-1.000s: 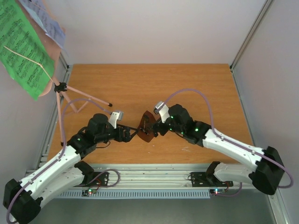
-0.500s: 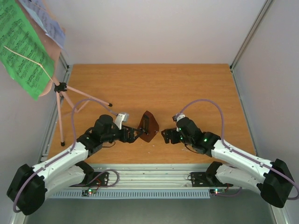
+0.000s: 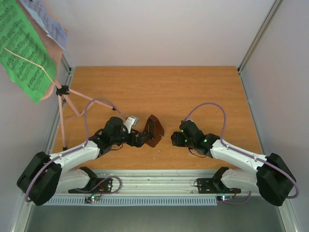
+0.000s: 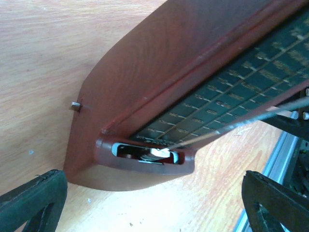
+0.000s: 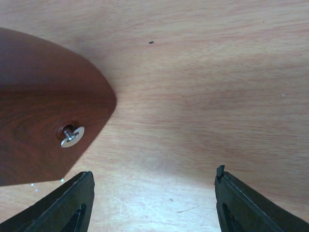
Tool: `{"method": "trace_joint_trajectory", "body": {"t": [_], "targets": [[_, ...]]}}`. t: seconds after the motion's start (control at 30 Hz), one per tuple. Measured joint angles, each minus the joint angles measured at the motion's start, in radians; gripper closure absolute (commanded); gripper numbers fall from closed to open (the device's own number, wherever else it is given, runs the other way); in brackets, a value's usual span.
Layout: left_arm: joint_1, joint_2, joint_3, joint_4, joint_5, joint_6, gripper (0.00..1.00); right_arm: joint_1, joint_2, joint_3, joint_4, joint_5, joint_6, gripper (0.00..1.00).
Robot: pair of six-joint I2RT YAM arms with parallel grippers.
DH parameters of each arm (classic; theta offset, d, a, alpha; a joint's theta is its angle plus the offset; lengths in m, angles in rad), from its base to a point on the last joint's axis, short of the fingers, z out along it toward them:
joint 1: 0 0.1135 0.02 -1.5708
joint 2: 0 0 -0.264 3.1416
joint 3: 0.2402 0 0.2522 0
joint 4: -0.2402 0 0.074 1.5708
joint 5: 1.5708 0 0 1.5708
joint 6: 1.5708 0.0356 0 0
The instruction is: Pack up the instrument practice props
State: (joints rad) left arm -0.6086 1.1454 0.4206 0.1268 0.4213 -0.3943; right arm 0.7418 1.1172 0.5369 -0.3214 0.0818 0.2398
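Observation:
The reddish-brown metronome (image 3: 154, 131) rests on the wooden table (image 3: 159, 87) between my two grippers. My left gripper (image 3: 141, 138) is open right beside its left side. In the left wrist view the metronome (image 4: 159, 72) fills the top and sits ahead of the wide-open gripper (image 4: 154, 193). My right gripper (image 3: 175, 139) is open and empty, a little to the right of the metronome (image 5: 43, 116), with bare wood between its fingers (image 5: 63, 203). The pink music stand (image 3: 61, 108) stands at the far left and holds green sheets (image 3: 24, 53) and white sheets (image 3: 46, 21).
A stand leg (image 3: 94, 103) reaches out over the table toward the left arm. Metal frame rails (image 3: 251, 43) and pale walls enclose the table. A slotted rail (image 3: 154, 181) runs along the near edge by the arm bases.
My right gripper has drawn back to the right, low over the table. My left arm has stretched lower and to the right, beside the metronome.

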Motion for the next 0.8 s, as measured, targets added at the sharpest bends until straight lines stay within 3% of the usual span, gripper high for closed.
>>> {"method": "trace_joint_trajectory", "body": {"t": [0.33,0.8], "targets": [[0.01,0.113,0.078,-0.011,0.02,0.083,0.01,-0.012,0.123,0.052,0.035,-0.045,0.011,0.36],[0.01,0.192,0.123,-0.023,0.055,0.177,0.03,-0.012,0.171,0.114,0.037,-0.064,0.003,0.4]]}}
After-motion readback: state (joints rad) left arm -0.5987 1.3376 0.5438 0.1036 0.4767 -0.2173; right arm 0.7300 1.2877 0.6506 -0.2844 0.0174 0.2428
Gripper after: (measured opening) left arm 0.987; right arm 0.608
